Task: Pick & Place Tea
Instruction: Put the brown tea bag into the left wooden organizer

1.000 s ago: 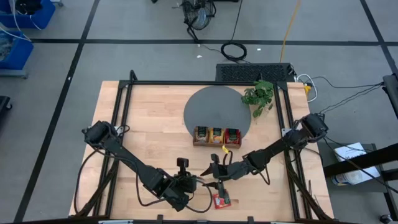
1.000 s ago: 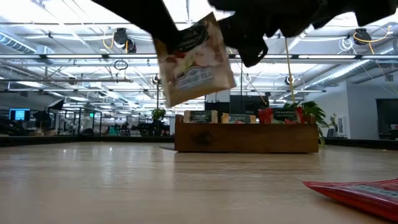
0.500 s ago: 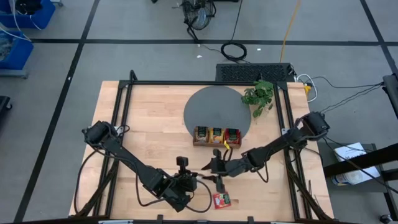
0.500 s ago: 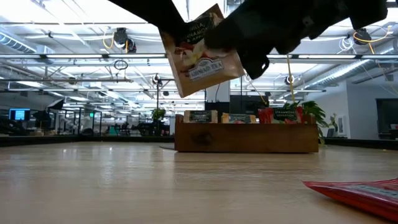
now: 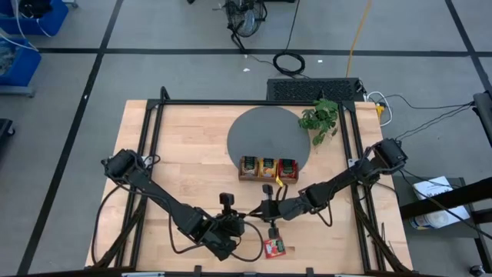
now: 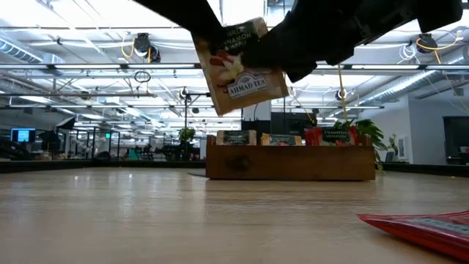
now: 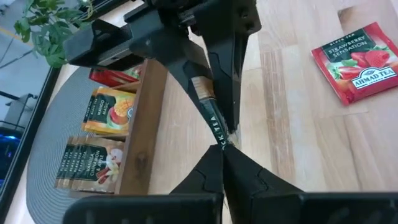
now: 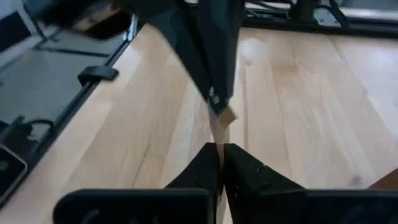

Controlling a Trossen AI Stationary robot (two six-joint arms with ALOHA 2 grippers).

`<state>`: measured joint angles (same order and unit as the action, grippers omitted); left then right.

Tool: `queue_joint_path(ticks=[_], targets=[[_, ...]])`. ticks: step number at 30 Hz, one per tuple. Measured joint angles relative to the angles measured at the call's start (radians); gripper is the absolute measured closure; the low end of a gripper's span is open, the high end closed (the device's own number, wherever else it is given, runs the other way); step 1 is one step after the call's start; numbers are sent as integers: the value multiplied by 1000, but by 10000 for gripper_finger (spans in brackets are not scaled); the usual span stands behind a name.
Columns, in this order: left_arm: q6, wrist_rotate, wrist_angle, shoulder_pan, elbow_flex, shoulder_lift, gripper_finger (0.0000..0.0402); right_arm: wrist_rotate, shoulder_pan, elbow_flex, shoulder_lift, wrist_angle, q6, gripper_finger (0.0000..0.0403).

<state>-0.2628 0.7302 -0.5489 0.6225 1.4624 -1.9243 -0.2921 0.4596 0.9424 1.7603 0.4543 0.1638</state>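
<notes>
A beige tea sachet (image 6: pixel 238 66) printed AHMAD TEA hangs in the air between my two grippers, near the table's front edge. Both my left gripper (image 5: pixel 244 223) and my right gripper (image 5: pixel 265 215) are shut on it. The left wrist view shows this sachet (image 7: pixel 212 121) edge-on. A red strawberry sachet (image 5: pixel 274 247) lies flat on the table close by. The three-slot wooden tray (image 5: pixel 267 177) stands on a grey round mat and holds beige, orange and red sachets upright. My left gripper pinches the sachet's upper left corner (image 6: pixel 204 35) between its two fingers, coming slanting down from the table's left. The sachet hangs below, tilted, clear of the table. My right gripper pinches the opposite, upper right edge (image 8: pixel 219 127) between its two fingers, reaching from the table's right, only slightly downward. In the low view its dark fingers (image 6: pixel 282 48) cover that part of the sachet.
A potted plant (image 5: pixel 321 117) stands at the far right by the grey mat (image 5: pixel 250 131). Black frame rails (image 5: pixel 150 146) run along the table's sides. Bare wood lies to the left and in front of the tray.
My right gripper has shut on the hanging sachet, taking hold opposite my left gripper. The sachet has shifted a little up and toward the right arm and turned slightly, still clear of the table.
</notes>
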Motion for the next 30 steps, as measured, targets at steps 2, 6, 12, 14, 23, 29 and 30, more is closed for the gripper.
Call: queue_joint_path(ticks=[2, 6, 12, 14, 23, 29, 30], targets=[[0, -1, 2, 6, 0, 9, 387, -2, 7, 0, 0, -12, -38, 394], [-26, 0, 1, 15, 0, 45, 352, -38, 20, -56, 0, -5, -102, 400], [-76, -6, 7, 28, 0, 69, 269, -92, 36, -169, -1, 156, -178, 401], [-90, -23, 31, 30, 0, 66, 240, -126, 55, -201, 1, 251, -216, 402], [-75, -159, 121, -38, -1, 32, 145, -236, 124, -215, -1, 365, -386, 402], [-66, -199, 139, -74, -1, 31, 134, -234, 127, -214, -1, 365, -386, 402], [-62, -199, 137, -79, -1, 31, 138, -233, 127, -214, -1, 366, -386, 402]])
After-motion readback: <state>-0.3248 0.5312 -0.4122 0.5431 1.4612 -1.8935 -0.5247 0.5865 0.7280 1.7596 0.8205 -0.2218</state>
